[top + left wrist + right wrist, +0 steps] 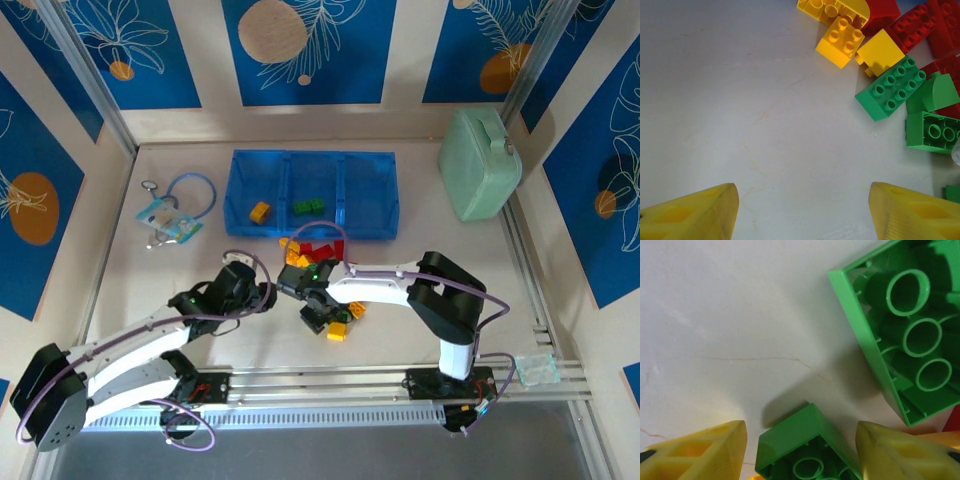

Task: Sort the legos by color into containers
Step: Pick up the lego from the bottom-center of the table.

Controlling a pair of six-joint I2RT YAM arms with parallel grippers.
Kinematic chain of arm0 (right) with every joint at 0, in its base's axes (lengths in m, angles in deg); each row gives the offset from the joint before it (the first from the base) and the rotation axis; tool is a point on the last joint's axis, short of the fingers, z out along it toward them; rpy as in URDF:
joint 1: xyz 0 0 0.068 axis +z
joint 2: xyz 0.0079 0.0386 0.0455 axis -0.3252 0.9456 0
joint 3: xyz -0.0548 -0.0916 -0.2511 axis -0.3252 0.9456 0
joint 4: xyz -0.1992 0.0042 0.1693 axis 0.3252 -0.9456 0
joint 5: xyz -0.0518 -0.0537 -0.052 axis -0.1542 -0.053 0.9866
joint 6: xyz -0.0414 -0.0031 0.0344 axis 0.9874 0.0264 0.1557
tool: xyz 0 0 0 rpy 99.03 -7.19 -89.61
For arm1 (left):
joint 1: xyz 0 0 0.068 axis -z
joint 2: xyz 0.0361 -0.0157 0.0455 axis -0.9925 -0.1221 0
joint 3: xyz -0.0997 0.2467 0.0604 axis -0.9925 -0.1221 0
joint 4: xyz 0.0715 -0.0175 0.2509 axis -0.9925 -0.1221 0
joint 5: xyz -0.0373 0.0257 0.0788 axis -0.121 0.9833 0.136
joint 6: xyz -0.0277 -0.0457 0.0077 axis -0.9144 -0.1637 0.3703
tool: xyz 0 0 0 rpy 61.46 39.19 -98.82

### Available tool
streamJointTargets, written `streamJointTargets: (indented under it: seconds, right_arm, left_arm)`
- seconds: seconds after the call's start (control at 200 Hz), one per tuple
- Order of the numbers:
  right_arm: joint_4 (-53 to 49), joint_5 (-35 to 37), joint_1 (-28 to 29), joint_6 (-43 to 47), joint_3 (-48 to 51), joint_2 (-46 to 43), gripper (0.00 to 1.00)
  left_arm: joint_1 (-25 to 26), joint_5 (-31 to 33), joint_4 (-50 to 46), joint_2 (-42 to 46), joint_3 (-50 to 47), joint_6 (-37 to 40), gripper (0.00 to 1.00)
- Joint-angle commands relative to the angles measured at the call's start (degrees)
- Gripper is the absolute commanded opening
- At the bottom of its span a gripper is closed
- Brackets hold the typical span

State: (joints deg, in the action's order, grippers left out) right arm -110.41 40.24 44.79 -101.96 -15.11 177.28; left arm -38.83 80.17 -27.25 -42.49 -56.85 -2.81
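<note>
**Right tool** [801,432]: its fingers flank a small green brick [805,452] that lies hollow side up at 6 o'clock of the wrist view. They merely bracket it and do not pinch it yet.

**Large green brick** [905,335]: upturned at 2 o'clock, just beside the right-hand finger.

**Left tool** [802,192]: released, with bare counter [740,100] between its fingers. Unsorted legos [892,87] lie at 1 to 3 o'clock.

**Tray** [368,195]: at 12 o'clock of the overhead view. A yellow brick [260,211] sits in the left compartment and green bricks [309,207] in the middle one. The loose pile lies on the counter between the tray and the tools.

**Hazards, as judged:**
- The small green brick sits cornerwise between the fingers, so a squeeze on its angled faces may twist it or pop it out.
- The large green brick is close enough to be nudged or dragged by any sideways shift.
- Both tools work near each other over one pile, so a reach by either may clip the other.
- The dividers are low, so a release close to one may bounce green in with yellow.
</note>
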Motion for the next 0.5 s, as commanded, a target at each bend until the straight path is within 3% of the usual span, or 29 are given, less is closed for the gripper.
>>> streamJointTargets:
  seconds: [0.0,0.235,0.495]
  right_arm:
    - [-1.04,1.16,0.40,1.25,-0.91,0.52,0.55]
    - [-0.66,2.46,0.49,2.52,-1.96,0.70,0.37]
    - [-2.95,4.38,1.62,3.04,-5.05,-0.26,0.30]
  left_arm:
    - [0.57,1.13,0.85,0.04,-0.31,-0.63,0.69]
    - [0.57,1.67,0.29,0.51,-0.22,-0.62,0.68]
    - [0.57,2.03,-0.02,0.73,-0.22,-0.51,0.68]
